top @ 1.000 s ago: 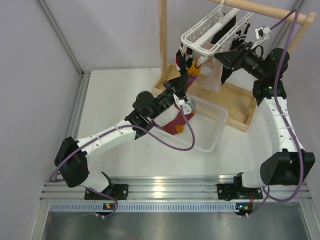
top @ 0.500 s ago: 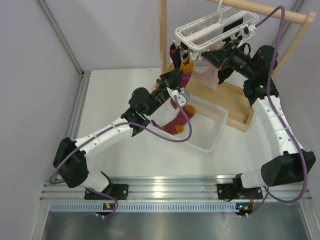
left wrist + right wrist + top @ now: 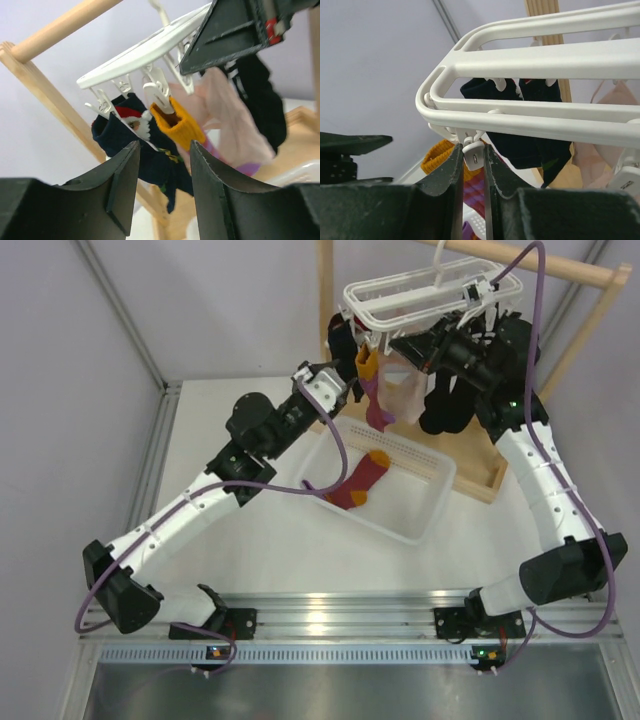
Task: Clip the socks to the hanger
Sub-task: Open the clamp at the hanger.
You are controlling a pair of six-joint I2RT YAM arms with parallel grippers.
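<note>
The white hanger [image 3: 420, 298] hangs from the wooden rack's rail, tilted. A maroon sock with an orange cuff [image 3: 376, 400] dangles from one of its pegs [image 3: 158, 96]; the cuff [image 3: 178, 123] is pinched in that peg. Beside it hangs a navy Santa sock [image 3: 131, 131], and more dark socks [image 3: 530, 131] are clipped further along. A second maroon sock [image 3: 358, 486] lies in the basket. My left gripper [image 3: 337, 380] [image 3: 163, 150] is open and empty, just left of and below the hanging socks. My right gripper [image 3: 405, 348] [image 3: 473, 150] is shut on a corner peg [image 3: 473, 153] under the hanger frame [image 3: 520, 60].
A white slotted basket [image 3: 425, 502] sits on the table below the hanger. The wooden rack [image 3: 326, 310] has an upright post, a top rail and a tray-like base [image 3: 478, 445]. A pale pink sheer garment [image 3: 235, 120] hangs among the socks. Grey walls close in the left and the back.
My left gripper opened and let go of the maroon sock, which now hangs from its peg, then drew back up and left. The hanger swung left. My right gripper closed on a peg.
</note>
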